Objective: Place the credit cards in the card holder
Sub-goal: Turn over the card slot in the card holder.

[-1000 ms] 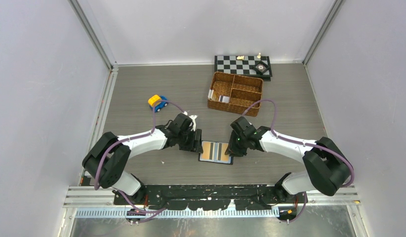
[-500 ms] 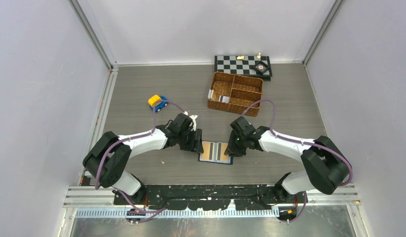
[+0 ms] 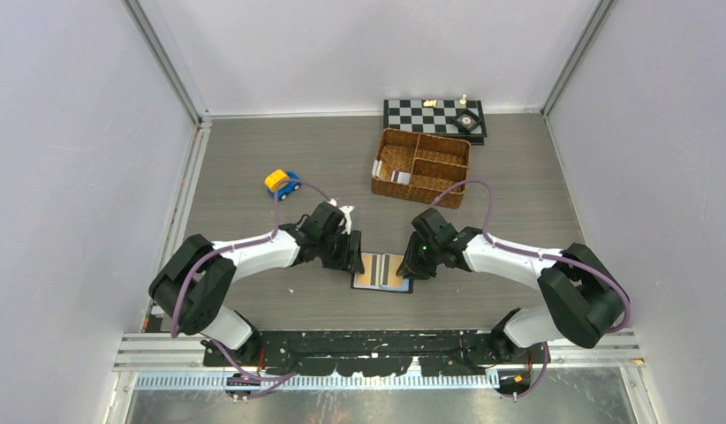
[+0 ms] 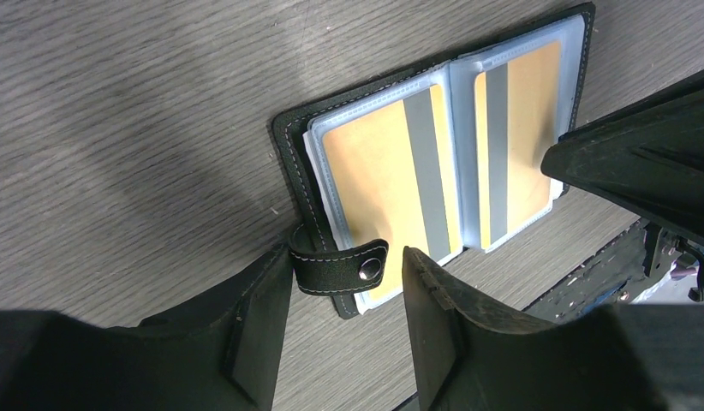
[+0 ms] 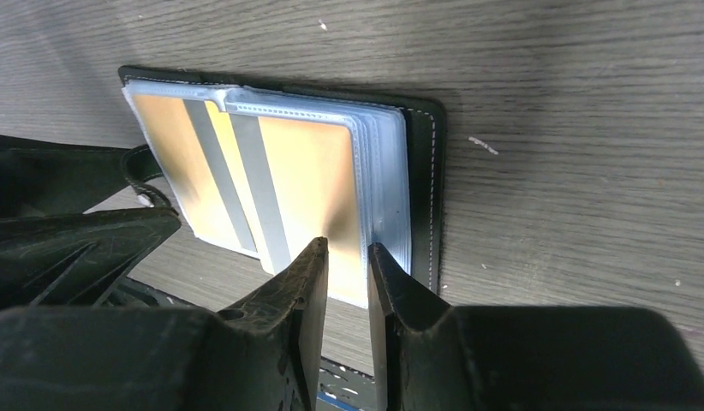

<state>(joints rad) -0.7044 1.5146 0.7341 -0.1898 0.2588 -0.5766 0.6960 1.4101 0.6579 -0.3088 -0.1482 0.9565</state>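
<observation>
The card holder (image 3: 381,271), a black bifold wallet (image 4: 289,163), lies open on the table between my two grippers. Each clear sleeve on top shows a tan-orange credit card (image 4: 374,171) with a grey stripe; a second such card (image 4: 524,128) fills the other page. My left gripper (image 4: 347,257) is open, its fingers on either side of the snap tab (image 4: 340,267) without clamping it. My right gripper (image 5: 347,248) has a narrow gap, nothing between the jaws, tips at the near edge of the right page's card (image 5: 306,180). From above, the left gripper (image 3: 352,256) and right gripper (image 3: 412,262) flank the wallet.
A brown wicker divided basket (image 3: 421,146) stands behind the wallet, with pale cards (image 3: 390,174) in its left compartment. A chessboard (image 3: 426,115) with pieces lies at the back wall. A yellow-and-blue toy car (image 3: 282,183) sits to the left.
The wallet has slid slightly left, and my right gripper has moved left with it. Both grippers have narrowed a touch.
</observation>
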